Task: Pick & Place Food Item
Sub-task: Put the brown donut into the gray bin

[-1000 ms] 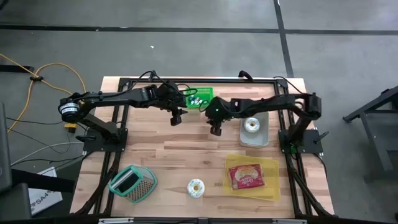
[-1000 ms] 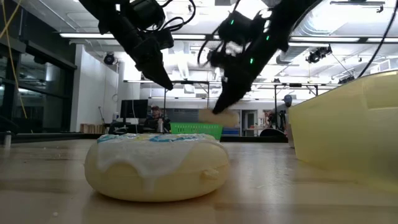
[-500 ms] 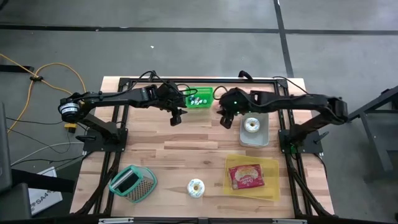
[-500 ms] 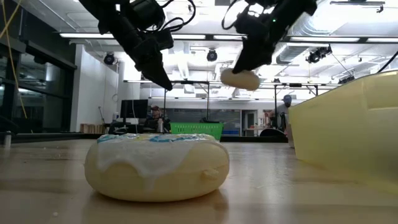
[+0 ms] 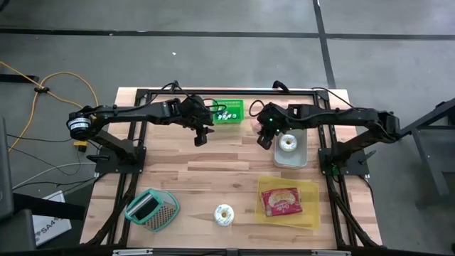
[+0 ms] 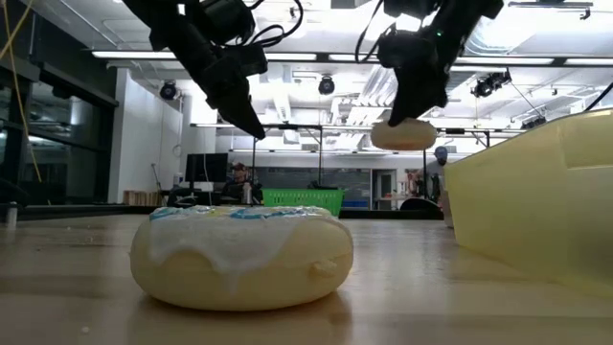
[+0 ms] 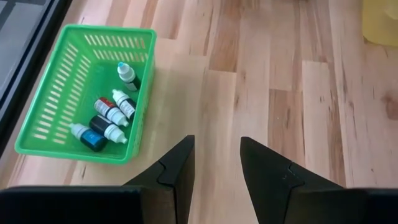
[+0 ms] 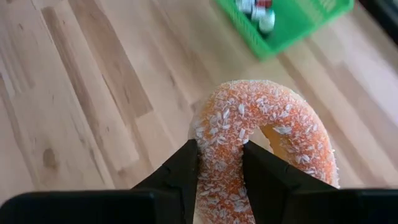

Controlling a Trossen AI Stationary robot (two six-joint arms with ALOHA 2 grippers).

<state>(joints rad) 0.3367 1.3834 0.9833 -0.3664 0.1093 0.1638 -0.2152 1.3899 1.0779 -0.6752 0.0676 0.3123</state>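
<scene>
right gripper (image 8: pixel 221 163): dark matte fingers clamped on the near rim of the doughnut (image 8: pixel 264 140), held in the air above the wood, just beside the metal tray (image 5: pixel 301 158).
doughnut: ring shape, orange-brown, rough coat of pale flakes; in the low view a pale flattish oval hanging under the fingers.
left gripper (image 7: pixel 216 163): jaws apart, nothing between them, angled down over bare planks near the green basket (image 7: pixel 62 81).
green basket: slotted plastic, rectangular, small dropper bottles (image 7: pixel 109 115) inside.
metal tray: dull grey rectangle, a white-iced doughnut (image 5: pixel 288 143) in it.
table (image 5: pixel 213 171): light butcher-block strips, visible grain.
front doughnut (image 6: pixel 241 253): round, cream, glossy dripping white glaze, lying on the table.
</scene>
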